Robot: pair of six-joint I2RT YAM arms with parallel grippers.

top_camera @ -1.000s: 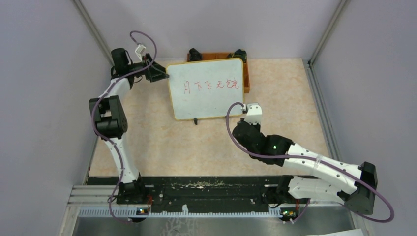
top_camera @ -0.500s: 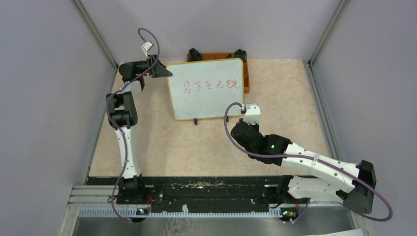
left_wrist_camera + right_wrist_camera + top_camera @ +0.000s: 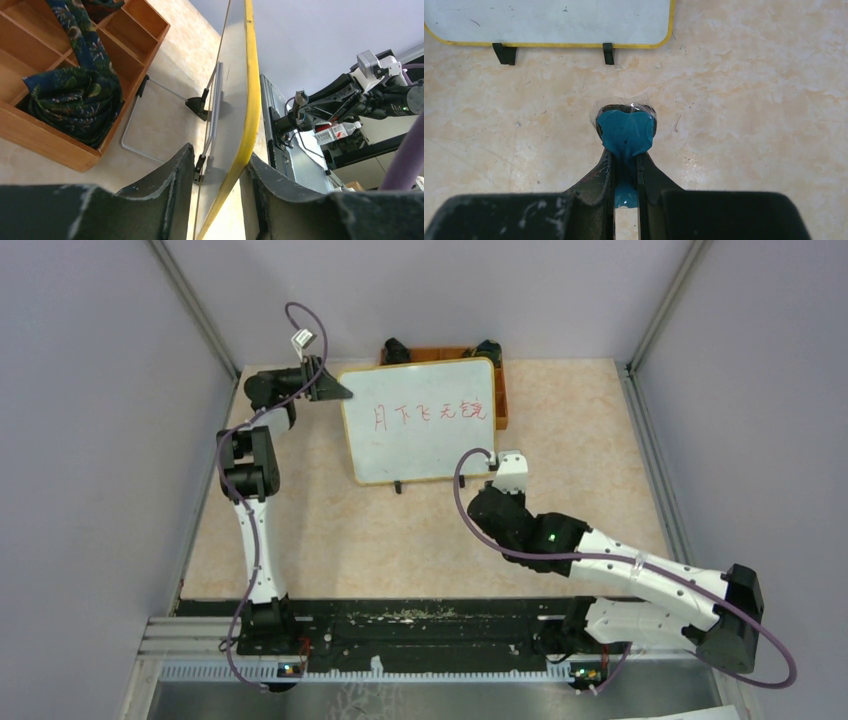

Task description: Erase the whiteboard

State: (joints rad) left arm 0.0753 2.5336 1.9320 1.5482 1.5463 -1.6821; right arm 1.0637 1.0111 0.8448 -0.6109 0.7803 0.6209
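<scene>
REMOTE DESK: My left gripper (image 3: 217, 160) straddles the left edge of the whiteboard (image 3: 418, 420), jaws parted with the yellow frame between them. 1 finger looks to touch the frame and the other shows a gap, so I would not call it clamped. The whiteboard stands propped on the table (image 3: 330, 520), just in front of the orange tray (image 3: 501, 400), with 1 line of red characters (image 3: 428, 412) across its upper half. Near the whiteboard's lower right corner, my right gripper (image 3: 625, 152) is clenched on a blue pad (image 3: 625, 131). I judge the step to be bracing the board; no wiping shows. Next, the left jaws must pinch the frame, and then the pad must reach the red line and press flat without tipping the board.
</scene>
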